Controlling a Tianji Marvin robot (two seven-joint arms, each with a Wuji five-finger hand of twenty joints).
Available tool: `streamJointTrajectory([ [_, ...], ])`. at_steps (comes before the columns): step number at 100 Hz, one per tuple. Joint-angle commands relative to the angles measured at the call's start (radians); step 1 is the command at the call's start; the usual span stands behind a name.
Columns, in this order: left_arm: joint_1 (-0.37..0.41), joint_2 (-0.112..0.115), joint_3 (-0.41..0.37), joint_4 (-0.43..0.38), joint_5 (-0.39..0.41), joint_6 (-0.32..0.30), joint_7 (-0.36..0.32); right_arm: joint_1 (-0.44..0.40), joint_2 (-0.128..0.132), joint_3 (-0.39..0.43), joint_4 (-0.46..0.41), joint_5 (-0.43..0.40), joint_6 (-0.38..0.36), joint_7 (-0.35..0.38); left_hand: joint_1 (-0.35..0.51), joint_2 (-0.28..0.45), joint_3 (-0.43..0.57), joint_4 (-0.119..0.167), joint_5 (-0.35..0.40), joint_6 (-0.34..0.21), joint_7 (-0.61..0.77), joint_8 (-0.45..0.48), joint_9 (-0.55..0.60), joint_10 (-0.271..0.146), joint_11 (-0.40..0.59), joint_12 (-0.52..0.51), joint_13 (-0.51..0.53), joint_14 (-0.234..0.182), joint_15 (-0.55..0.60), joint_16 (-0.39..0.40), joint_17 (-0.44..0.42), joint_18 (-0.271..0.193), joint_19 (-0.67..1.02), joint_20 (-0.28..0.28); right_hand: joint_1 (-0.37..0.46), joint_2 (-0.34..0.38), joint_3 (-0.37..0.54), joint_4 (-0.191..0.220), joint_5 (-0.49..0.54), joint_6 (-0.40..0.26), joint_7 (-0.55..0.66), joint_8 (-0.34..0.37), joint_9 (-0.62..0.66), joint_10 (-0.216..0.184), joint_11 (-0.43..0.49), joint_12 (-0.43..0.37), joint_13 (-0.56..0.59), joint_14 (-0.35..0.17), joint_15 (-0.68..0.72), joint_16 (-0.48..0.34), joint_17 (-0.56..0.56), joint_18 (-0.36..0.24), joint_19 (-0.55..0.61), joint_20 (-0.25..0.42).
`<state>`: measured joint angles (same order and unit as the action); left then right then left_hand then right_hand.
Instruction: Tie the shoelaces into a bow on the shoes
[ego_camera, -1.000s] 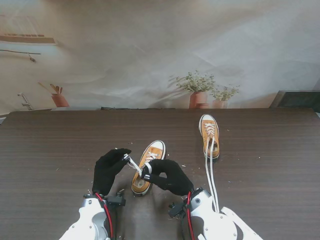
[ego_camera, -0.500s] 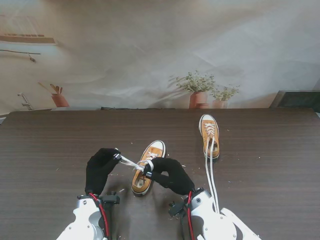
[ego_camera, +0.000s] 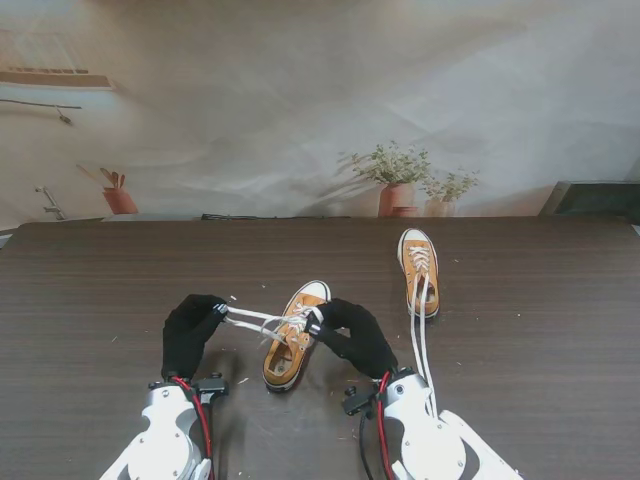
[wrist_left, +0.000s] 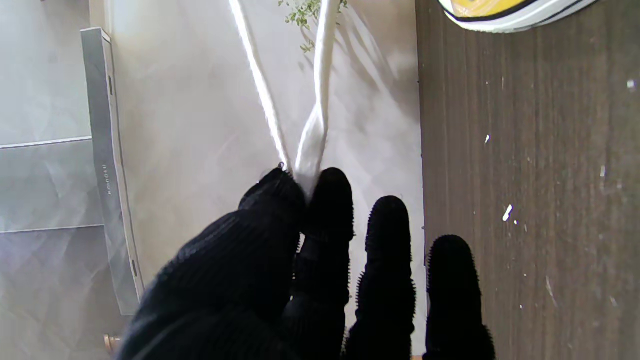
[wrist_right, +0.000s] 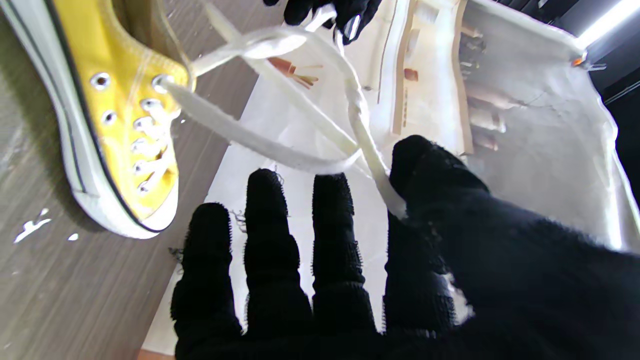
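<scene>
Left hand (ego_camera: 190, 333) and right hand (ego_camera: 355, 335) each pinch a lace (ego_camera: 262, 320) over the near shoe (ego_camera: 292, 347), drawn taut. No bow yet; far-right shoe (ego_camera: 418, 257) lies untied.

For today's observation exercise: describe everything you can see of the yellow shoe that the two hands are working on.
The nearer shoe is a mustard-yellow canvas low-top with white rubber sole, toe cap and metal eyelets. It lies on the dark wooden table, toe pointing away and slightly right. Its flat white laces are pulled taut; the left hand and right hand each pinch a strand.
</scene>
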<state>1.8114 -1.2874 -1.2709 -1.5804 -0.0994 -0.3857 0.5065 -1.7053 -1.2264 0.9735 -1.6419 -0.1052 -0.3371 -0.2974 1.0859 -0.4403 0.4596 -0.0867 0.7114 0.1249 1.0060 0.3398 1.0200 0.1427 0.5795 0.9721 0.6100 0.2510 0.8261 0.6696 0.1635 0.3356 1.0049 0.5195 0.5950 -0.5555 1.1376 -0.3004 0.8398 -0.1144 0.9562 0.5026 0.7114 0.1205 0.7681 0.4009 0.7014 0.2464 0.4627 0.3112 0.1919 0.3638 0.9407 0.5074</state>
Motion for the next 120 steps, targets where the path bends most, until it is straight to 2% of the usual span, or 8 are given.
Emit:
streamJointTrajectory([
  [1, -0.010, -0.003, -0.005, 0.002, 0.001, 0.010, -0.008, -0.002, -0.004, 0.012, 0.004, 0.024, 0.021, 0.003, -0.009, -0.008, 0.045, -0.010, 0.006, -0.230, 0.076, 0.043, 0.021, -0.045, 0.013, 0.009, 0.011, -0.023, 0.027, -0.026, 0.002, -0.034, 0.030, 0.014, 0.059, 0.052, -0.038, 0.002, 0.047, 0.018, 0.148, 0.108, 0.023, -0.027, 0.053, 0.005, -0.012, -0.024, 0.011, 0.003, -0.010, -0.025, 0.000, -0.009],
  [6, -0.014, -0.004, -0.007, 0.009, 0.004, 0.013, -0.006, -0.003, -0.010, 0.017, 0.011, 0.021, 0.025, -0.022, -0.009, -0.008, 0.045, -0.010, 0.006, -0.229, 0.076, 0.042, 0.019, -0.045, 0.013, 0.009, 0.010, -0.023, 0.027, -0.026, 0.001, -0.034, 0.031, 0.015, 0.073, 0.050, -0.031, 0.001, 0.051, 0.064, 0.158, 0.121, 0.081, -0.049, 0.122, 0.027, 0.016, -0.031, 0.062, 0.027, 0.012, -0.012, 0.038, 0.014],
  [11, -0.019, -0.006, -0.010, 0.015, 0.010, 0.013, 0.002, 0.000, -0.018, 0.022, 0.023, 0.005, 0.024, -0.059, -0.009, -0.008, 0.045, -0.010, 0.004, -0.229, 0.075, 0.042, 0.018, -0.043, 0.014, 0.009, 0.008, -0.023, 0.028, -0.026, -0.002, -0.035, 0.032, 0.015, 0.071, 0.036, -0.006, -0.004, 0.060, 0.091, 0.165, 0.125, 0.128, -0.051, 0.180, 0.063, 0.050, -0.035, 0.132, 0.055, 0.043, -0.002, 0.096, 0.047],
  [23, -0.021, -0.007, -0.018, 0.016, 0.020, 0.014, 0.012, -0.004, -0.027, 0.035, 0.035, -0.019, 0.017, -0.103, -0.010, -0.005, 0.040, -0.011, 0.003, -0.229, 0.073, 0.040, 0.015, -0.043, 0.015, 0.008, 0.002, -0.025, 0.029, -0.026, -0.008, -0.040, 0.033, 0.016, 0.069, 0.014, 0.026, -0.011, 0.077, 0.127, 0.179, 0.137, 0.169, -0.014, 0.229, 0.105, 0.087, -0.033, 0.222, 0.088, 0.066, 0.007, 0.164, 0.078],
  [58, -0.005, -0.012, -0.057, 0.006, 0.084, 0.015, 0.065, -0.053, -0.040, 0.073, 0.042, -0.105, 0.008, -0.215, -0.005, -0.002, 0.027, -0.007, 0.004, -0.232, 0.067, 0.038, 0.010, -0.039, 0.018, 0.004, -0.002, -0.024, 0.032, -0.025, -0.016, -0.042, 0.038, 0.020, 0.078, 0.008, 0.048, -0.018, 0.086, 0.185, 0.200, 0.161, 0.173, 0.037, 0.264, 0.113, 0.083, -0.006, 0.250, 0.096, 0.043, 0.034, 0.183, 0.077],
  [76, 0.003, -0.015, -0.082, 0.014, 0.121, 0.040, 0.095, -0.084, -0.040, 0.088, 0.034, -0.117, 0.050, -0.229, -0.001, 0.001, 0.021, -0.005, 0.004, -0.227, 0.064, 0.036, 0.008, -0.035, 0.019, 0.002, -0.005, -0.020, 0.033, -0.025, -0.019, -0.040, 0.040, 0.021, 0.089, 0.007, 0.053, -0.017, 0.089, 0.215, 0.203, 0.167, 0.175, 0.075, 0.281, 0.113, 0.085, 0.010, 0.270, 0.103, 0.037, 0.044, 0.195, 0.079],
  [120, -0.041, -0.024, -0.131, 0.133, 0.194, 0.116, 0.155, -0.089, -0.049, 0.101, 0.085, -0.160, 0.184, -0.291, 0.004, 0.001, 0.014, -0.002, 0.007, -0.222, 0.060, 0.035, 0.007, -0.031, 0.022, -0.003, -0.007, -0.016, 0.037, -0.026, -0.022, -0.037, 0.046, 0.024, 0.118, -0.003, 0.061, -0.013, 0.091, 0.261, 0.202, 0.177, 0.175, 0.128, 0.306, 0.107, 0.090, 0.036, 0.319, 0.122, 0.033, 0.069, 0.229, 0.087],
])
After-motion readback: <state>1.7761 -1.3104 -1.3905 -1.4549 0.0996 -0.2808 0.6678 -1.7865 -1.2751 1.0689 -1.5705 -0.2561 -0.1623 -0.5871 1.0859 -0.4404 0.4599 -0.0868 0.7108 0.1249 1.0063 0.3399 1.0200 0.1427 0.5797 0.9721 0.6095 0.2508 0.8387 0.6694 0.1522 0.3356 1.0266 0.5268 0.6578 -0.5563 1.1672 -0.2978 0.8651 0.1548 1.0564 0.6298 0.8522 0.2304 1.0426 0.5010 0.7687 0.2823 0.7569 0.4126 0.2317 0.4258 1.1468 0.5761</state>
